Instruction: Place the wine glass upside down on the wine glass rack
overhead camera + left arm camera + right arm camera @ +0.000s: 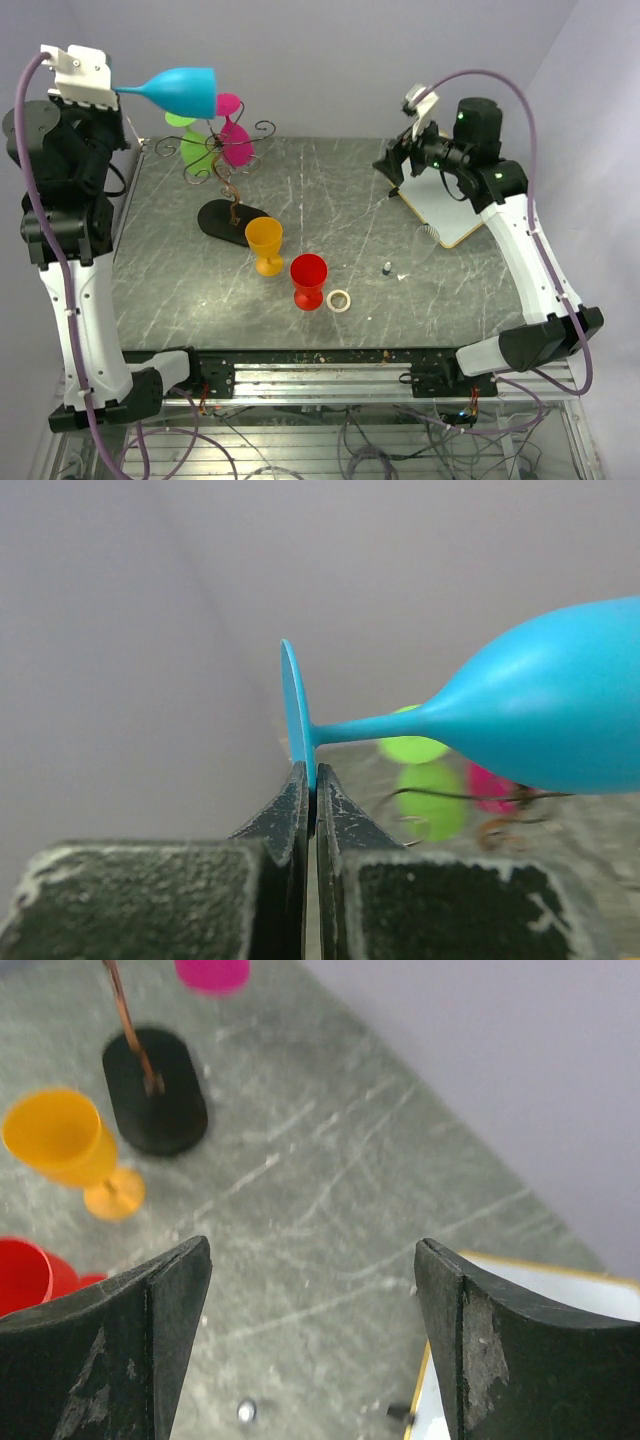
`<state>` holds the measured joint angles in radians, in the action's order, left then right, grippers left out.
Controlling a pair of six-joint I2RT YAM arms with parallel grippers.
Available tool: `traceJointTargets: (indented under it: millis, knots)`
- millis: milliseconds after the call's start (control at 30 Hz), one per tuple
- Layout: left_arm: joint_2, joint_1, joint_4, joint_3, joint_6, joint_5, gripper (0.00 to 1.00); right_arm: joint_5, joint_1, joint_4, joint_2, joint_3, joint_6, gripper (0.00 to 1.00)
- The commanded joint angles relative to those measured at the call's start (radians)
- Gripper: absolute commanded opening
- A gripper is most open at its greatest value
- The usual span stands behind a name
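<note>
Blue wine glass (pixel 540 705) partly hides the blurred rack (pixel 497 832) behind

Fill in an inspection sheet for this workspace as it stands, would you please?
Surface: dark marbled table, no spills seen.
Job's things: blue wine glass held sideways in the air near the wine glass rack; green glass and pink glass hang there.
Clutter: orange glass and red glass upright; white ring, small dark item, spiral notepad.
Grippers: left gripper shut on the blue glass's foot; right gripper open, empty.
Cables: purple cable along each arm; loose wires below the front rail.
Surroundings: plain pale wall.
</note>
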<state>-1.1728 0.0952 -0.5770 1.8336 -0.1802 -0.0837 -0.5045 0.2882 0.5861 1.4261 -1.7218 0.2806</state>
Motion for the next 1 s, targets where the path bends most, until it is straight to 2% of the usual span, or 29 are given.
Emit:
traceJointTargets:
  millis: [0,167,300,467,667,967]
  knots:
    - [0.049,0.058,-0.037,-0.035,-0.318,0.236,0.07,0.030,-0.001,-0.006,-0.038,0.155,0.119,0.82]
    - [0.115,0.112,-0.076,-0.108,-0.541,0.335,0.07,0.023,-0.001,-0.062,-0.082,0.314,0.132,0.81]
    - [0.159,0.124,-0.172,-0.174,-0.742,0.300,0.07,0.021,-0.001,-0.064,-0.088,0.351,0.148,0.80]
    - [0.193,0.124,-0.206,-0.261,-0.875,0.278,0.07,0.007,-0.001,-0.077,-0.100,0.396,0.150,0.79]
    - [0.167,0.123,-0.231,-0.314,-1.008,0.097,0.07,-0.023,-0.002,-0.112,-0.127,0.449,0.148,0.79]
    - [0.068,0.083,-0.235,-0.280,-1.205,-0.136,0.07,-0.068,-0.017,-0.163,-0.152,0.497,0.125,0.79]
